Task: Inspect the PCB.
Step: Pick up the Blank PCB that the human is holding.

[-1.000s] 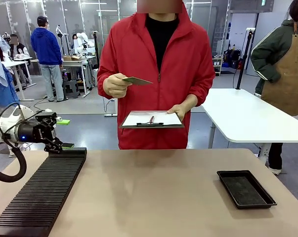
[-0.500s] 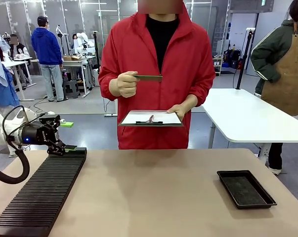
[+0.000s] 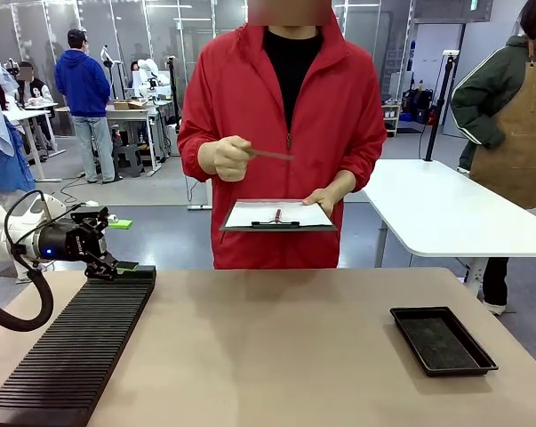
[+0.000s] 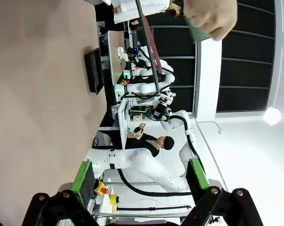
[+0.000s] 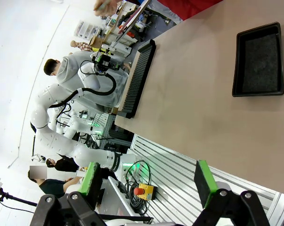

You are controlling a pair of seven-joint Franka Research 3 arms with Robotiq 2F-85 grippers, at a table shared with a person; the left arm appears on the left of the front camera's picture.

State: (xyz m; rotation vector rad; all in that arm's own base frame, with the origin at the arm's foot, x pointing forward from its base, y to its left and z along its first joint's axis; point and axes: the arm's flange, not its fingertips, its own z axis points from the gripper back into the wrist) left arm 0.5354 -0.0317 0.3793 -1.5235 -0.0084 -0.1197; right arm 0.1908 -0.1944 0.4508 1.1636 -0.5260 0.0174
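— Where was the PCB (image 3: pixel 273 155)?
— Upper middle of the front view. The person pinched it at one end in a hand (image 3: pixel 223 158), edge-on to the camera, above the clipboard (image 3: pixel 278 214) resting on the other hand (image 3: pixel 325 199). It was well apart from both arms.
— And the grippers?
— The left gripper (image 3: pixel 115 265) sat at the left edge of that view, by the far end of the rack (image 3: pixel 72 351), with its jaws apart and empty. The right gripper (image 5: pixel 147 181) showed at the bottom of its wrist view, pads spread wide with nothing between them, and the tray (image 5: pixel 257 59) lay at upper right.
— How would the board handle?
— Light and stiff, I'd judge. It was thin, so there was little to grab. The faces were probably smooth, and any parts on them could be delicate.
— So where to hold it?
— By opposite edges or a bare corner, much as the person did. Use gentle pressure and never squeeze across the faces.
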